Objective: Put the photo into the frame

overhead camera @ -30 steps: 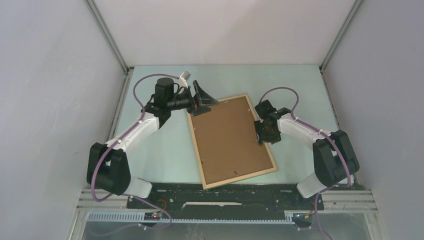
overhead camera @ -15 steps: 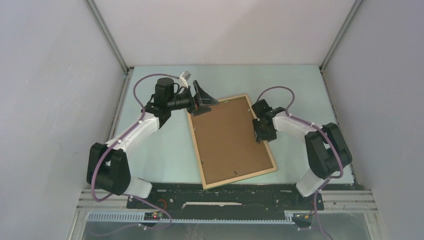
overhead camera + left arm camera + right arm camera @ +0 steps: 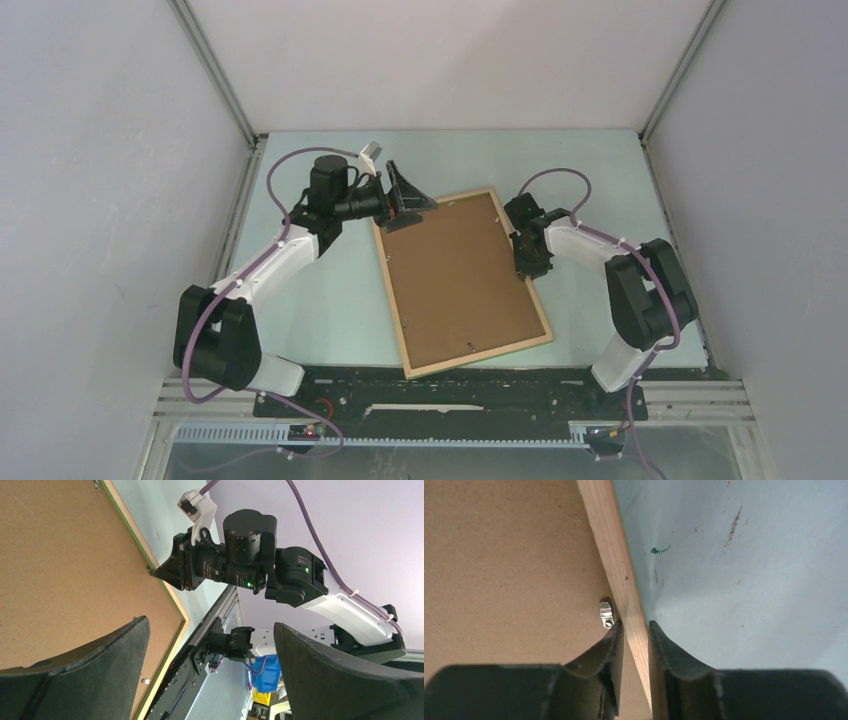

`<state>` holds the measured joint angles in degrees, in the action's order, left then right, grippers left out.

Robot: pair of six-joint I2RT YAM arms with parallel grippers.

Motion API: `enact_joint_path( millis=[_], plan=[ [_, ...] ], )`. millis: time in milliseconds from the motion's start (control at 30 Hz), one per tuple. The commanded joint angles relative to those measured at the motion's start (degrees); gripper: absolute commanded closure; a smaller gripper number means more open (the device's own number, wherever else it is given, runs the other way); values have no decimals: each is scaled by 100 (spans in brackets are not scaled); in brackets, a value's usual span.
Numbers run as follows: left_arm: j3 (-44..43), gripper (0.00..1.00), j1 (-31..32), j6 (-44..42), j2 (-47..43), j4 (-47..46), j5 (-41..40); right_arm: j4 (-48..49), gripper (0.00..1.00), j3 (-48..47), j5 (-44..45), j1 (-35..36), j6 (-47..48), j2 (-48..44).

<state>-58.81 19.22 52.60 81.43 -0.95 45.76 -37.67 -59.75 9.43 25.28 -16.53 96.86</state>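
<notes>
Right wrist: the right gripper (image 3: 634, 625) pinches the frame's (image 3: 610, 545) right rail.
One finger sits inside the rail by a metal clip (image 3: 606, 614), the other outside it, over the table (image 3: 749, 555). The left gripper (image 3: 210, 626), jaws spread wide, is at the frame's far left corner. The frame lies brown back up, askew mid-table, reaching the near edge.

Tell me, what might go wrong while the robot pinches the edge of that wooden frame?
The right hand pinches only one narrow rail of the thin light-wood picture frame, so lifting could let it slip or swing. Its inner finger sits right beside a small silver metal tab and might bend it. The left hand is open, so nothing steadies the other side.
</notes>
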Motion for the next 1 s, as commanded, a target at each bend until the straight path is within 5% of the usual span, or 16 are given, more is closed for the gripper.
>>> enact_joint_path(
  millis=[0, 233, 667, 967],
  plan=[
    [227, 0, 17, 74, -219, -190, 163, 541, 72, -45, -229, -63, -375, 219],
    [236, 0, 18, 84, -193, -204, 170, 528, 76, -41, -353, -159, -490, 140],
    [250, 0, 21, 109, -215, -239, 170, 285, 50, -45, -304, 71, -501, -496],
    [250, 0, 20, 109, -197, -237, 170, 465, 46, -70, -324, 33, -594, -216]
  ],
)
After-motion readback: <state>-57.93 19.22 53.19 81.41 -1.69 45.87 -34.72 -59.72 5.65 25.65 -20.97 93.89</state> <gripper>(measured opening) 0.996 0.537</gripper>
